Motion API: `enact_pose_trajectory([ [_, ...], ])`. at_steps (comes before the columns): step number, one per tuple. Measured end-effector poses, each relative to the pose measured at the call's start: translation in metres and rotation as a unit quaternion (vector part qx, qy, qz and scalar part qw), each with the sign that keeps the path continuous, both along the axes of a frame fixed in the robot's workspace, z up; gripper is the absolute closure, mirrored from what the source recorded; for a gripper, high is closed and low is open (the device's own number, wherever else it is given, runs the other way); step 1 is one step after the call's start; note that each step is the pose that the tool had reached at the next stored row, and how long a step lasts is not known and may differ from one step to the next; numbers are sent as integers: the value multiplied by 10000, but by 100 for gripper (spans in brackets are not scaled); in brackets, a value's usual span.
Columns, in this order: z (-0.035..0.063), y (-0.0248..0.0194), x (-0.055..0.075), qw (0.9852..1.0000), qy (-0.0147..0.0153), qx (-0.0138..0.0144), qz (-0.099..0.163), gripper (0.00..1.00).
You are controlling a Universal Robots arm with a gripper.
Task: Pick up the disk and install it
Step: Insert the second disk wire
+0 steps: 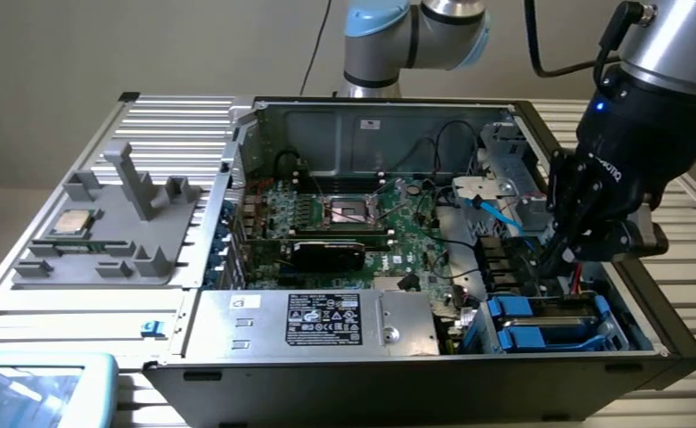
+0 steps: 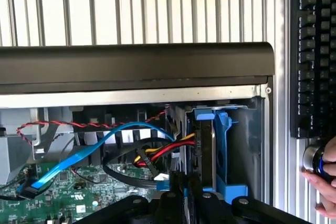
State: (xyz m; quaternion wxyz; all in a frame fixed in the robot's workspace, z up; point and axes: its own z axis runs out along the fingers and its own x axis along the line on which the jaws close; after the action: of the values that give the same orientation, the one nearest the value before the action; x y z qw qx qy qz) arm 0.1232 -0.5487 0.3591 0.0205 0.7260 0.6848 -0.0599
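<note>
The computer case [image 1: 633,348] is lying open on its side, and everything here is placed against it. The gripper [image 1: 558,259] is reaching down inside the case at the corner on the exterior view's right, its fingers standing nearly together. Whether they are clamping anything cannot be told.

The disk [image 2: 206,150] is sitting on edge in the drive bay at that corner, framed by its blue carrier [image 2: 223,153], with the gripper [image 2: 184,190] just at its far edge. The case wall is lying close on one side of the carrier; the bundle of red, yellow and black wires [image 2: 163,153] and the blue ribbon cable [image 2: 79,156] are crowding the other side. A person's hand [image 2: 326,179] is resting outside the case, beside a keyboard [image 2: 314,56].
</note>
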Motion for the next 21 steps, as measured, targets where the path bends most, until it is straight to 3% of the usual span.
enact_pose_trajectory([
  [5, -1, -10, 1, 10000, -1, -2, 0, 84],
  [12, -8, -118, 36, 10000, -1, -2, -1, 84],
  [19, -93, -136, 38, 10000, -1, -2, 0, 84],
  [21, -101, -136, 38, 10000, -1, -16, 0, 84],
])
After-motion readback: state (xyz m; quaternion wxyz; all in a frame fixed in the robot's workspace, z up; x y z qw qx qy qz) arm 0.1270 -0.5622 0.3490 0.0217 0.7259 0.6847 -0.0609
